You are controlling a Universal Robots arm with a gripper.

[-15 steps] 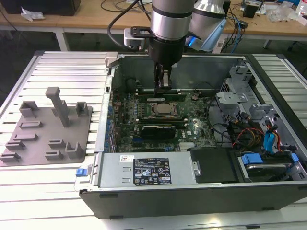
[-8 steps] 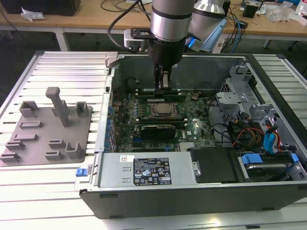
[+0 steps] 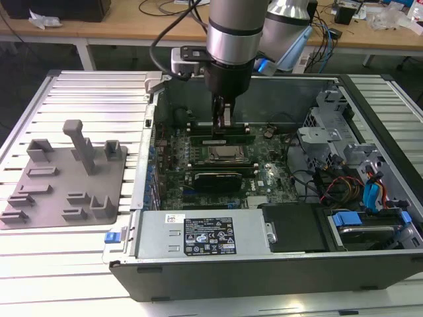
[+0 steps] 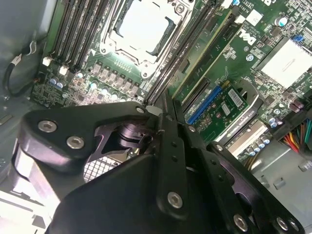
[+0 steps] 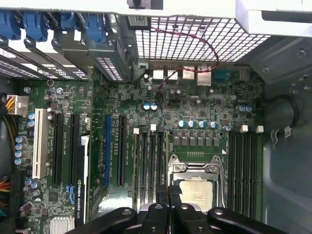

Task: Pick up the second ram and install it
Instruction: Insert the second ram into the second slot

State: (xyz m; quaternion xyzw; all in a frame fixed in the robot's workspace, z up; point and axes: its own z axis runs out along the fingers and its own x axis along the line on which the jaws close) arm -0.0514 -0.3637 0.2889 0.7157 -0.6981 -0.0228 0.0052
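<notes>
The open computer case point(image 3: 231, 277) lies with its motherboard point(image 3: 268, 191) facing up. The gripper point(image 3: 223, 125) reaches down into it, fingers narrow and clamped on the top edge of the second ram point(image 3: 239, 140). The ram hangs on edge above the board just beside the CPU socket point(image 3: 221, 154).

One computer case point(image 3: 264, 281), one gray fixture plate point(image 3: 63, 183).

Arm point(image 3: 228, 33) vertical, wrist pointing straight down, just beyond the processor socket point(image 3: 221, 154) in the exterior view. Gripper point(image 3: 223, 124) low beside the socket, fingers drawn close together, pinching the second ram point(image 3: 239, 137).
</notes>
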